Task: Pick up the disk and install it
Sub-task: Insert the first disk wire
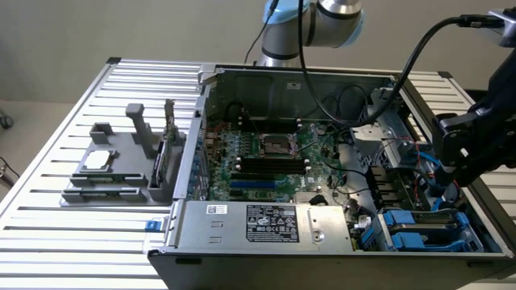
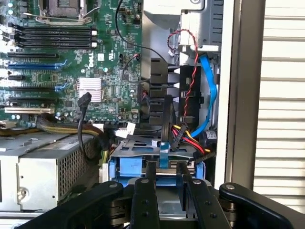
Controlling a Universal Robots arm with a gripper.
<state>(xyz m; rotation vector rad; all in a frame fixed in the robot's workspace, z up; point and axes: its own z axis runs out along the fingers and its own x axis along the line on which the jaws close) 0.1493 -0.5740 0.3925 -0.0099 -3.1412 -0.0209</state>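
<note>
An open computer case [image 1: 322, 269] is laid on its side on a desk [image 1: 57, 241] of ribbed, silver metal slats. The disk [image 1: 415, 235] is seated in the drive bay at the near corner of the case, on the exterior view's right. Its blue plastic carrier bracket is seen framing a flat grey body.

The black tool [image 1: 448, 192] is held just above that bay. In the wrist view the tool [image 2: 167, 166] is seen with its two slim black fingers [image 2: 150, 186] set apart, a blue tab of the disk [image 2: 129, 167] showing in the gap. Whether the fingers touch the carrier cannot be told.

The bay is crowded on its far side by a glossy blue ribbon cable [image 2: 209, 95], a twisted red and black wire [image 2: 193, 71] and a bundle of coloured power leads [image 2: 188, 138]. A thick black cable [image 1: 403, 66] is looped above the case towards the tool.

A large boxy silver power supply [image 1: 266, 222], with perforated sheet-metal sides and a black-and-white label, is fixed beside the disk on the exterior view's left. Beyond it a green motherboard [image 1: 266, 157] is laid flat, with long black memory slots [image 2: 55, 36] and a small finned silver heat sink [image 2: 89, 89].

A matt grey fixture [image 1: 113, 172] is placed well apart on the desk, at the exterior view's left, with a small square silver chip [image 1: 98, 159] resting on it.
</note>
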